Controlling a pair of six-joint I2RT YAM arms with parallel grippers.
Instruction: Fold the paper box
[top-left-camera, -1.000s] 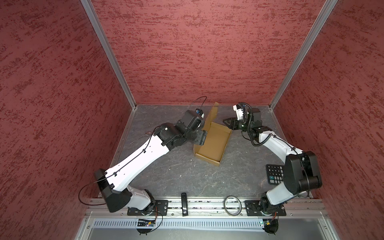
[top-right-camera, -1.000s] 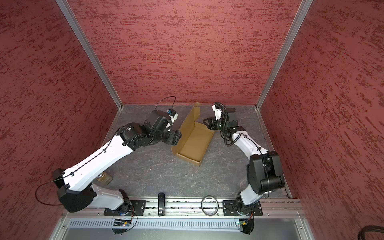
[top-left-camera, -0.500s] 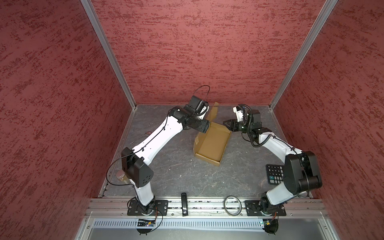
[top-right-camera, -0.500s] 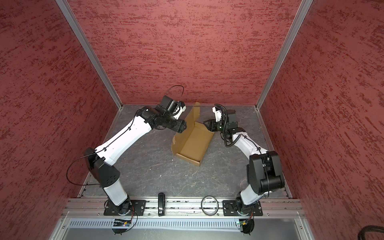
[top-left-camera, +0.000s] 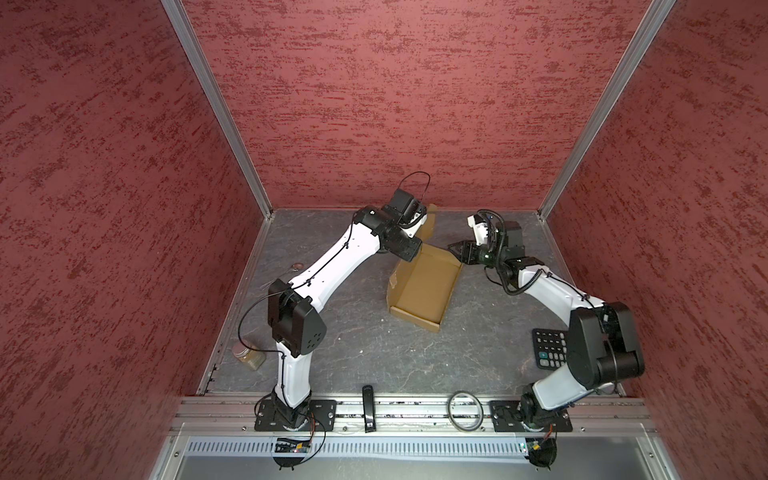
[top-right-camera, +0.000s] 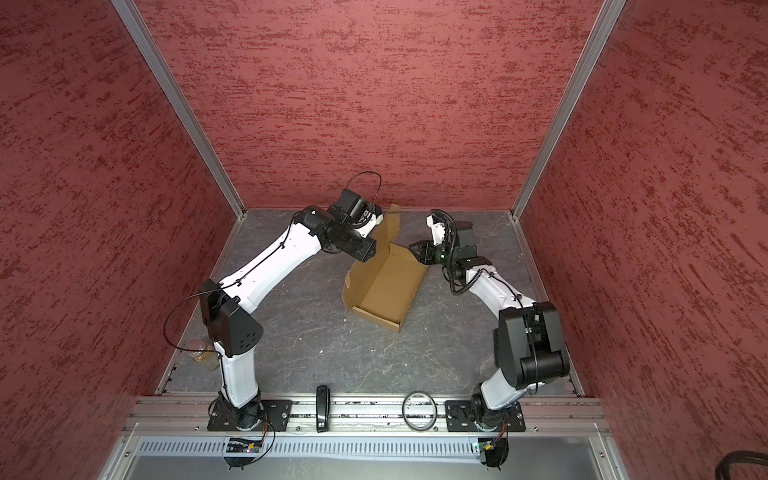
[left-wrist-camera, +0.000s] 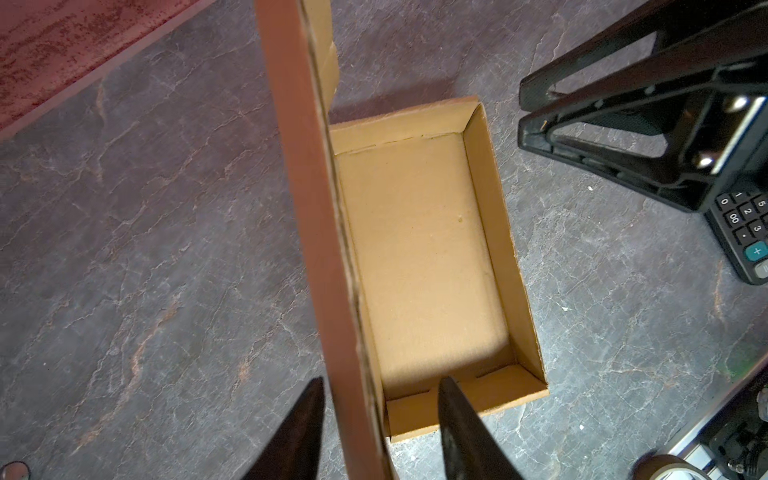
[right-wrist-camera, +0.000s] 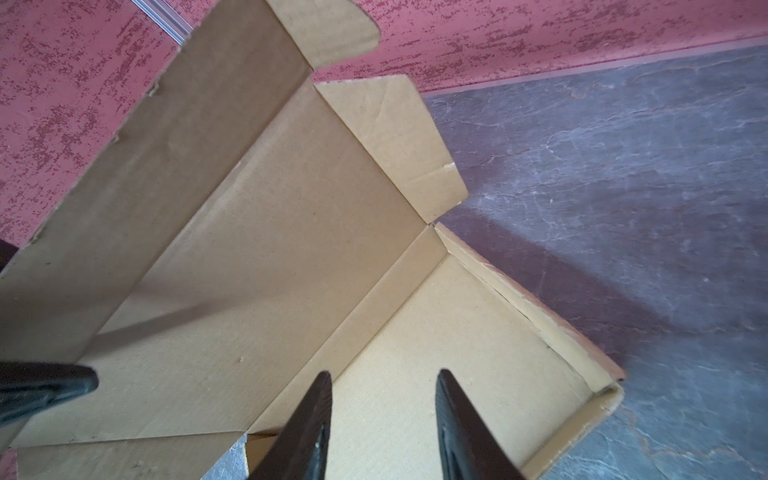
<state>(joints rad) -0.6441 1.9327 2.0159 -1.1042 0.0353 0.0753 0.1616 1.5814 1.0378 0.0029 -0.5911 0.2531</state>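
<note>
now, paper box (top-left-camera: 424, 286): lid (left-wrist-camera: 309, 208) upright on left
left gripper (left-wrist-camera: 382, 380): jaws apart, straddling lid
right gripper (right-wrist-camera: 383, 374): jaws apart, empty, far corner

Dark grey, stone-veined surface (top-left-camera: 374, 353), walled in red on three sides. Carries the paper box (top-left-camera: 424, 286) toward the back middle, an open shallow tray set askew with one long panel raised on its left side. Holds a black calculator (top-left-camera: 550, 349) near the right edge, partly hidden under an arm. Bears a small jar (top-left-camera: 248, 355) at the front left and a small round brownish disc (top-left-camera: 296, 266) further back on that side.
</note>
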